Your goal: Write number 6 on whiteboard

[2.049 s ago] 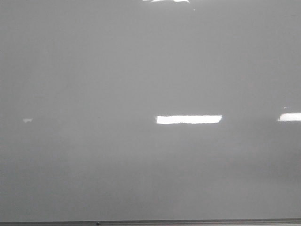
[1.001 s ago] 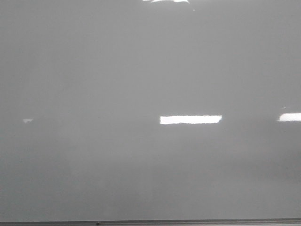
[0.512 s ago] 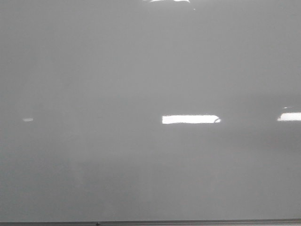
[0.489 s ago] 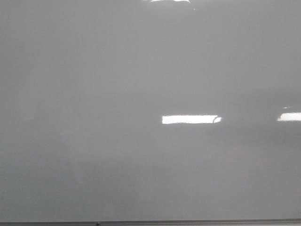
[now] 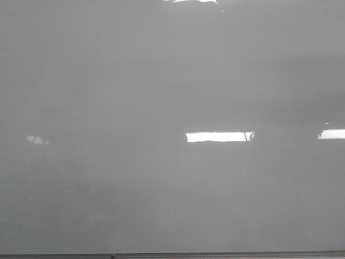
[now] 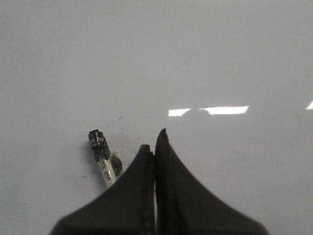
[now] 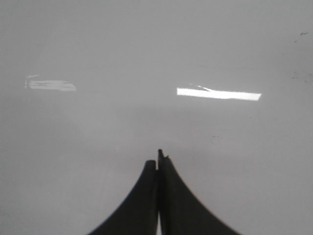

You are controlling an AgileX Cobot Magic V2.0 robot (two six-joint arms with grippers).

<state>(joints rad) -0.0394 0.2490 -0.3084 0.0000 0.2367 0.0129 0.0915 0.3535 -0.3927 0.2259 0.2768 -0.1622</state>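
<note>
The whiteboard (image 5: 161, 81) fills the front view, glossy pale grey, with its thin metal frame edge (image 5: 215, 254) along the near side. No number 6 shows on it in any view. Neither gripper shows in the front view. In the left wrist view my left gripper (image 6: 154, 142) is shut and empty over the board (image 6: 220, 58). A marker (image 6: 100, 157) with a black cap and white barrel lies on the board just beside its left finger, partly hidden behind it. In the right wrist view my right gripper (image 7: 158, 160) is shut and empty over bare board (image 7: 98, 137).
Bright rectangular light reflections lie on the board (image 5: 218, 137), (image 5: 331, 134). A thin dark sliver crosses the right end of the middle one (image 5: 248, 136). A dark smudge (image 6: 117, 165) sits beside the marker. Faint dark specks mark the board in the right wrist view (image 7: 301, 34).
The middle reflection has narrowed at its left end and a thin dark sliver has appeared at its right end. The faint left reflection flickers. No writing has appeared.
</note>
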